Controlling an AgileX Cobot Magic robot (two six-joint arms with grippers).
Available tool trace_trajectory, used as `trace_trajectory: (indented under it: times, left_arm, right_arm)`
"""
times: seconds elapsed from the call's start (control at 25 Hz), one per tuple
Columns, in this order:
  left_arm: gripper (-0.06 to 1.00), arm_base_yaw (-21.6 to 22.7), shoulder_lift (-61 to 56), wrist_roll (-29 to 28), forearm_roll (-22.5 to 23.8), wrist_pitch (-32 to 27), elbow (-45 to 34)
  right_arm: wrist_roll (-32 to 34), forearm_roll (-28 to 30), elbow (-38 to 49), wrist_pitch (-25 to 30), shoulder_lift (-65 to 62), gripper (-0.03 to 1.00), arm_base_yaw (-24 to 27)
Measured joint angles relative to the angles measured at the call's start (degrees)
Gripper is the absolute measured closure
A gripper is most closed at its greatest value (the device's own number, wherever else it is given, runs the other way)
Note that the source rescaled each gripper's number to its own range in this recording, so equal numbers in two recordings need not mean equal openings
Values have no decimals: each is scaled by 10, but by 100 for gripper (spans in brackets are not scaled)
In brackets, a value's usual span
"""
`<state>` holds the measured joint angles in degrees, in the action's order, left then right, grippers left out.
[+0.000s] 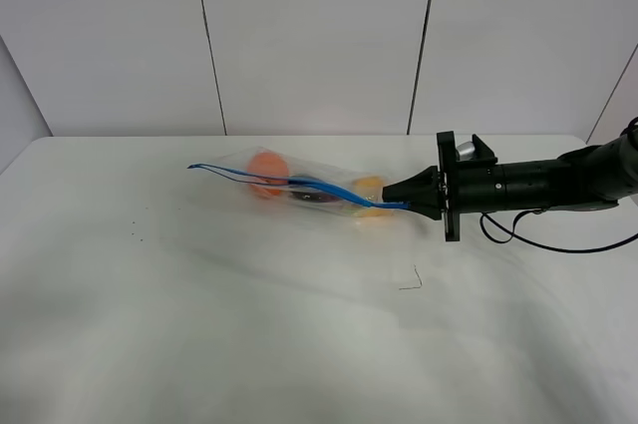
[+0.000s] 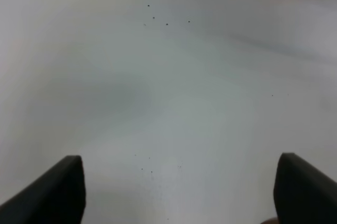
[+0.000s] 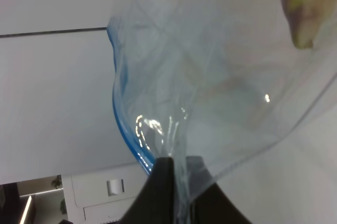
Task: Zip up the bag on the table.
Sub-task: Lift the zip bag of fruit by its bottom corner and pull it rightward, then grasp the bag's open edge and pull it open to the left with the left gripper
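The clear crinkly bag [image 1: 309, 190] lies on the white table [image 1: 199, 324] at the back middle, with orange, dark purple and yellow produce showing through it. Its blue zipper strip [image 1: 329, 188] runs along the near edge from the left tip to my right gripper [image 1: 399, 204]. The right gripper is shut on the right end of the zipper strip. In the right wrist view the fingers [image 3: 176, 168] pinch the clear plastic [image 3: 210, 76] beside the blue strip [image 3: 124, 124]. My left gripper [image 2: 179, 182] is open above bare table, away from the bag.
A small thin wire-like scrap [image 1: 411, 282] lies on the table in front of the right gripper. Tiny dark specks [image 1: 135, 235] dot the table at the left. A white panelled wall [image 1: 319, 35] stands behind the table.
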<state>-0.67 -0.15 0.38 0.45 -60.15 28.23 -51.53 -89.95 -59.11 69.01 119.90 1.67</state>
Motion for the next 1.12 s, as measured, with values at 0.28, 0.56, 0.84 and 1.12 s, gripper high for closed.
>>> trace_trajectory:
  times: [0.28, 0.56, 0.84, 1.12]
  left_arm:
    - [-6, 0, 32, -4, -9, 13, 43]
    - [-6, 0, 234, -4, -16, 52, 189]
    - [-6, 0, 405, 16, -21, 155, 242]
    - [-6, 0, 530, 52, -95, 214, 242]
  right_arm:
    - [0, 0, 0, 0, 0, 97, 0]
    - [0, 0, 0, 0, 0, 97, 0]
    - [0, 0, 0, 0, 0, 97, 0]
    - [0, 2, 0, 0, 0, 97, 0]
